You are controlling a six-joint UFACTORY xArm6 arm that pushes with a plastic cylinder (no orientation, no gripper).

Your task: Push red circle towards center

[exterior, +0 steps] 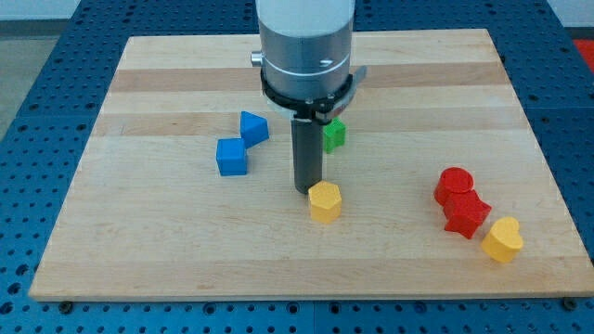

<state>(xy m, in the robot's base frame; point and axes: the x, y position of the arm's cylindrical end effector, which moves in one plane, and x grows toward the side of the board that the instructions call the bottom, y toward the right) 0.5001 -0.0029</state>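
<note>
The red circle (454,184) sits at the view's right side of the wooden board, touching a red star-shaped block (466,214) just below it. My tip (307,190) stands near the board's middle, far to the left of the red circle, right next to the upper left of a yellow hexagon block (325,200). The arm's grey body (306,46) rises above the rod.
A yellow heart block (502,239) lies below and right of the red star. A green block (334,134) is partly hidden behind the rod. Two blue blocks (232,157) (252,127) sit left of centre. The wooden board (139,241) ends on a blue perforated table.
</note>
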